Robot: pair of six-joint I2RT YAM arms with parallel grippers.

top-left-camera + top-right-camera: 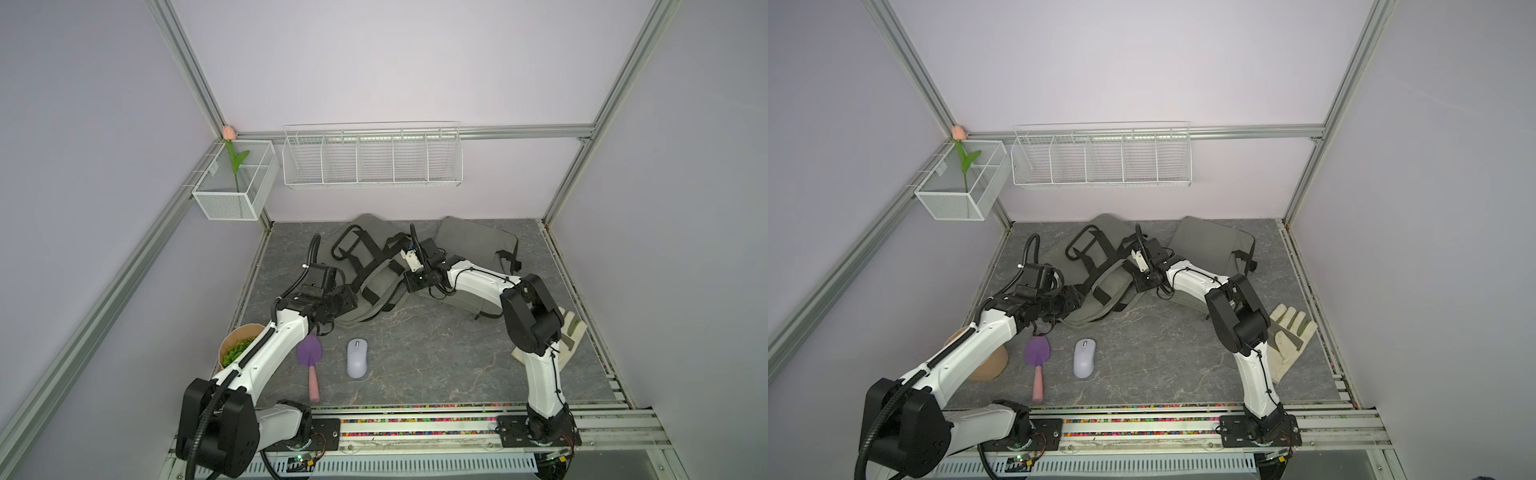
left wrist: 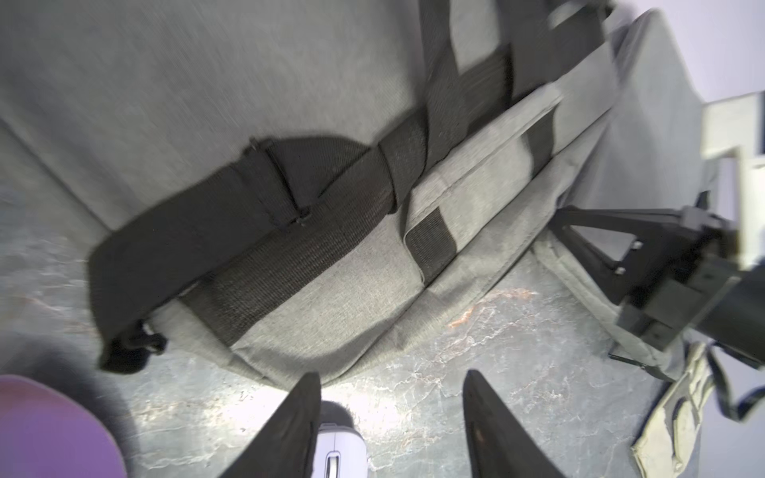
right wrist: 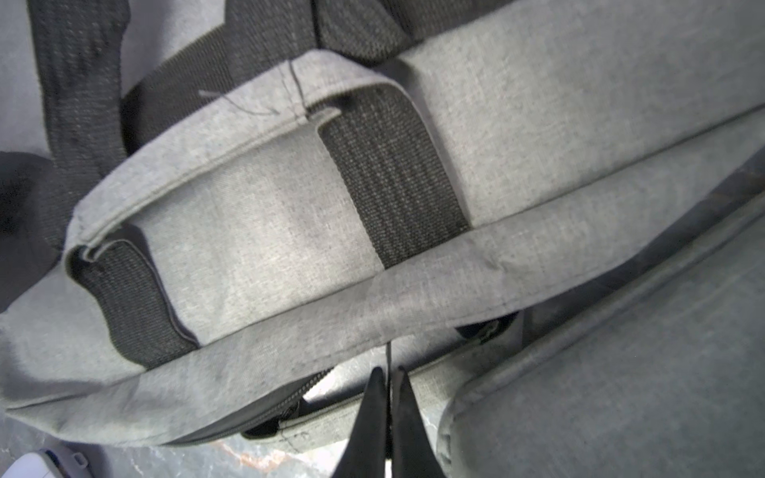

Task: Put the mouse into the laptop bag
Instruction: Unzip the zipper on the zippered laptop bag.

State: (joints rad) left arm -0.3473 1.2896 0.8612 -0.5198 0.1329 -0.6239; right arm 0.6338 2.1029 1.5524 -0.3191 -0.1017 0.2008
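**Mouse not yet picked up**

Smooth, pale mouse (image 1: pixel 357 358) lies loose on the marbled table (image 1: pixel 436 357), near the woven grey laptop bag (image 2: pixel 331 310). Left fingers (image 2: pixel 289 434) spread, empty, close by. Right fingers (image 3: pixel 370 418) clenched on a thin dark cord (image 3: pixel 388 356) at the zip. Next, likely: pinch the bag with the left fingers.

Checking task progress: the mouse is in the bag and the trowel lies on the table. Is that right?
Not quite. The mouse is not in the bag; it lies on the table beside the trowel, as both top views show. The trowel does lie on the table.
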